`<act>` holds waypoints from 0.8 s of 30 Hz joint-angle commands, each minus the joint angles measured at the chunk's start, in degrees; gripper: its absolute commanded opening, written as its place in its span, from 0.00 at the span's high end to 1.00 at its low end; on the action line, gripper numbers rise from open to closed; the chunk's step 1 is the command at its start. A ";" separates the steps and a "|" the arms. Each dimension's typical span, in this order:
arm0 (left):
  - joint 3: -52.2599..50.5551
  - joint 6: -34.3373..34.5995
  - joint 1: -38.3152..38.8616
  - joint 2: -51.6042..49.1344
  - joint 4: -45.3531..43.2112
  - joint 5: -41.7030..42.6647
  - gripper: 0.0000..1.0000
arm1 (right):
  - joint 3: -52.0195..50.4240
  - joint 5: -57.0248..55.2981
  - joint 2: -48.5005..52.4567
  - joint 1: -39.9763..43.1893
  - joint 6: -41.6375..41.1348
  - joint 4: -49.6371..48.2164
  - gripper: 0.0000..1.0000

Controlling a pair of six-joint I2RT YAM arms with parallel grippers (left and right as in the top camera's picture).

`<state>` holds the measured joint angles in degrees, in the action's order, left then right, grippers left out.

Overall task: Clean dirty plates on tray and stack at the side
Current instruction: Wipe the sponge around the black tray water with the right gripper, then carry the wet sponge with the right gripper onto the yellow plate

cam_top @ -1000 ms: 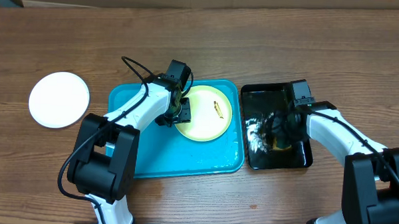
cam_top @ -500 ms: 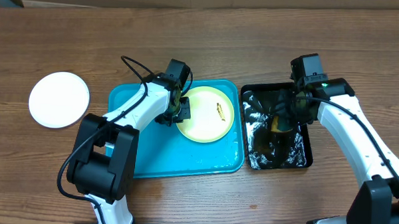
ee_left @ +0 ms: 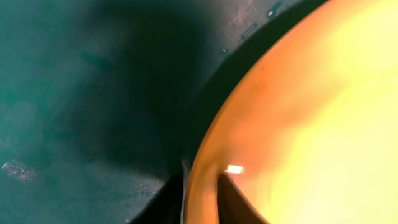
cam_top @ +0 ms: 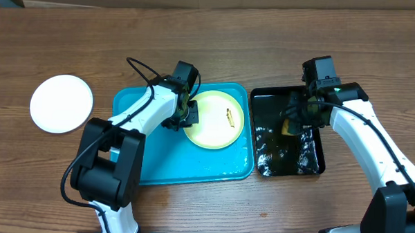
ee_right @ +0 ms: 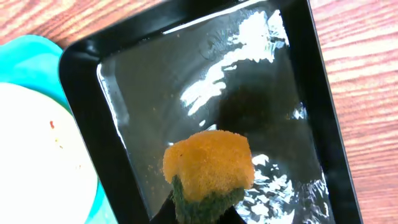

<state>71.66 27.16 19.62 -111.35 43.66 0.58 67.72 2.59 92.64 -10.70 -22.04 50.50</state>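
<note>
Room for moving is showing mostly as bare wood: a wide band of the wooden table [cam_top: 217,48] is running behind both trays, and another is lying between the turquoise tray [cam_top: 157,163] and the white plate [cam_top: 61,103], which is sitting well apart to the left, directly on the wood. The turquoise tray is lying at the centre, with the black tray [cam_top: 320,158] just beside its right rim; whether the two rims are touching is not showing.

The pale yellow-green plate [cam_top: 214,127] is resting in the turquoise tray's far right corner, its edge close to the raised rim there and a small dark smear showing on its face. The tray's front half is lying bare and wet-looking.

The left gripper [cam_top: 187,116] is sitting at the plate's left edge, its fingers drawn narrow with one on each side of the rim, not yet pinching it. The right gripper [cam_top: 297,122] is hanging over the far half of the black tray, its fingers pressed tight on a sponge [ee_right: 208,168], orange side towards the camera and green scrub side at the fingers. Water is glinting across the black tray's floor.

The table is showing brown wood grain throughout; a tan band is running beyond its far edge.
</note>
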 commanded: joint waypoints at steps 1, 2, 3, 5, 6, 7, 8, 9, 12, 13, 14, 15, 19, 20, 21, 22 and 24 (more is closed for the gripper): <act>-1.05 -0.33 -0.20 -2.21 0.24 -1.46 0.73 | -0.17 -0.35 0.50 -0.22 3.26 -2.54 0.96; -1.05 -0.33 -0.20 -2.21 0.24 -1.46 0.73 | -0.15 -0.11 0.50 -0.22 3.23 -2.62 0.96; -1.05 -0.33 -0.20 -2.21 0.26 -1.46 0.73 | -0.15 0.68 0.48 -0.22 3.19 -2.43 0.96; -1.05 -0.33 -0.20 -2.21 0.28 -1.46 0.73 | -0.22 0.20 0.55 -0.22 3.23 -3.61 0.96; -1.05 -0.33 -0.20 -2.21 0.26 -1.46 0.73 | -0.61 -1.51 0.92 -0.24 3.28 -5.79 0.96; -1.05 -0.33 -0.20 -2.21 0.22 -1.46 0.73 | -1.03 -2.62 1.05 -0.24 3.65 -7.50 0.96; -1.05 -0.31 -0.20 -2.21 0.20 -1.46 0.73 | -1.07 -2.75 1.16 -0.22 4.09 -7.85 0.96; -1.05 -0.31 -0.20 -2.21 0.22 -1.44 0.72 | -1.07 -2.62 1.14 -0.22 4.02 -7.61 0.96; -1.05 -0.31 -0.20 -2.21 0.46 -1.44 0.71 | -1.33 -2.58 1.38 -0.55 3.04 -8.37 0.96; -1.05 -0.31 -0.20 -2.21 0.46 -1.44 0.71 | -1.53 -2.56 1.38 -0.66 4.09 -9.31 0.96; -1.05 -0.28 -0.20 -2.21 0.42 -1.42 0.68 | -1.51 -2.62 1.38 -0.74 5.53 -9.40 0.96; -1.05 -0.15 -0.20 -2.21 0.42 -1.42 0.67 | -1.51 -2.71 1.36 -0.85 6.14 -9.29 0.96; -1.05 -0.11 -0.20 -2.21 0.44 -1.42 0.68 | -1.68 -2.47 1.40 -0.96 7.41 -9.97 0.96; -1.05 -0.11 -0.20 -2.21 0.44 -1.40 0.72 | -1.66 -1.81 1.40 -1.11 8.57 -9.94 0.96; -1.05 -0.11 -0.20 -2.21 0.44 -1.40 0.74 | -1.66 -0.09 1.40 -1.29 10.43 -9.75 0.96; -1.05 -0.11 -0.20 -2.21 0.44 -1.40 0.77 | -1.68 2.34 1.40 -1.57 12.39 -9.62 0.96; -1.05 -0.11 -0.20 -2.21 0.46 -1.33 0.79 | -1.66 7.48 1.40 -2.19 14.69 -9.79 0.96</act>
<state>71.66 26.96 19.62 -111.35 43.70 0.36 66.63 2.87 93.82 -11.55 -12.86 41.17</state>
